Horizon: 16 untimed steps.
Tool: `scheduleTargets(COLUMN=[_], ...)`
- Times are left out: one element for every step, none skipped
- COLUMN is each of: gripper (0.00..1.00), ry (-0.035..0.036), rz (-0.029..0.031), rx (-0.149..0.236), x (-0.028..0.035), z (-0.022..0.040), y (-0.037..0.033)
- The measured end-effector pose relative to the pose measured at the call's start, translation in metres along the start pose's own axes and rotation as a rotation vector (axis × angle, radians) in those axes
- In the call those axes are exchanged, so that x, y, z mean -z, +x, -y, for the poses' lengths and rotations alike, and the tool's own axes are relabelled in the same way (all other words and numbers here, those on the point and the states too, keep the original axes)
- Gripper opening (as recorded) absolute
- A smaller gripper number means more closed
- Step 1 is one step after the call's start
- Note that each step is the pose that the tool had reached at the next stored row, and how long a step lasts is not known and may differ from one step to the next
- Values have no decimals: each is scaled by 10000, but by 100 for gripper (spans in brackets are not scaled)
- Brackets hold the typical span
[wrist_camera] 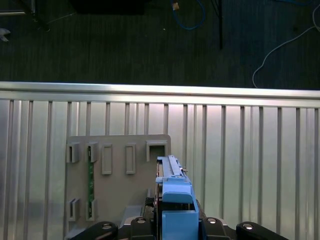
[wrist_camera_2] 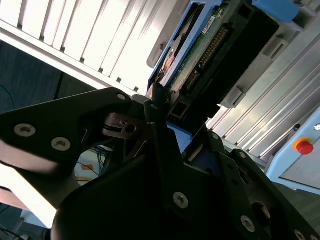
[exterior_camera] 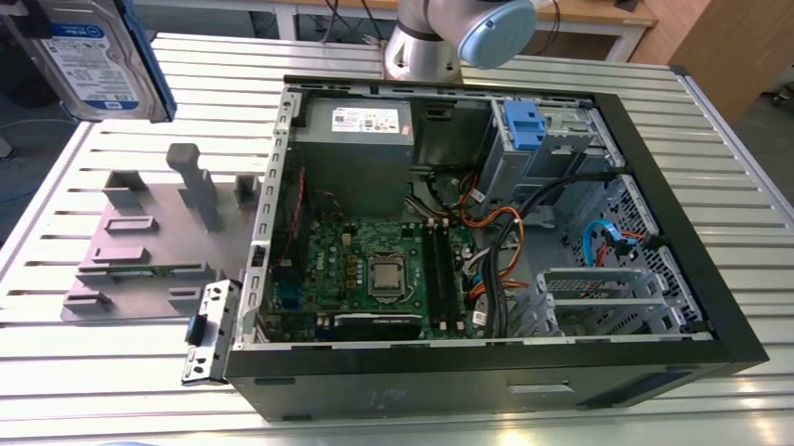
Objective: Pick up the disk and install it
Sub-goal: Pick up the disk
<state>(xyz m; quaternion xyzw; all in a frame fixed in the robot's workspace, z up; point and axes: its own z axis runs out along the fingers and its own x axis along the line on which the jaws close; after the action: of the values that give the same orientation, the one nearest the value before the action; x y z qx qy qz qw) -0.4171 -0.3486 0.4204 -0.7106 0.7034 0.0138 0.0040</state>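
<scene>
state: gripper [wrist_camera: 176, 224] clamped on disk [exterior_camera: 93, 56] | where: disk aloft over bench [exterior_camera: 125, 362], apart from case [exterior_camera: 496, 372] | risk: end-only hold may let disk tilt or slip; loose cables [exterior_camera: 496, 228] inside could snag it

This looks like a robotics lab. In the exterior view a slotted aluminium table [exterior_camera: 112, 372] carries an opened computer case [exterior_camera: 434, 381] at centre, a grey fixture plate [exterior_camera: 149, 246] at left and the arm's base [exterior_camera: 422, 51] at top centre.
</scene>
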Motion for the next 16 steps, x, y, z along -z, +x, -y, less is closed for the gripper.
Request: scheduleTargets(gripper=[36,36,36,36,36,36,36,36,36,36,36,36,36,36,36,36], ry=[-1,-1,0,0,0,0,0,0,0,-1,0,0,-1,-1,0,0], rz=[0,0,0,0,0,0,0,0,0,0,0,0,0,0,0,0], rx=[0,-1,0,0,0,0,0,0,0,0,0,0,0,0,0,0], x=[3,5,6,8,10,12,13,15,17,19,20,22,24,27,28,31], z=[0,0,0,0,0,0,0,0,0,0,0,0,0,0,0,0], y=[0,0,0,0,0,0,0,0,-1,0,-1,-1,-1,-1,-1,-1])
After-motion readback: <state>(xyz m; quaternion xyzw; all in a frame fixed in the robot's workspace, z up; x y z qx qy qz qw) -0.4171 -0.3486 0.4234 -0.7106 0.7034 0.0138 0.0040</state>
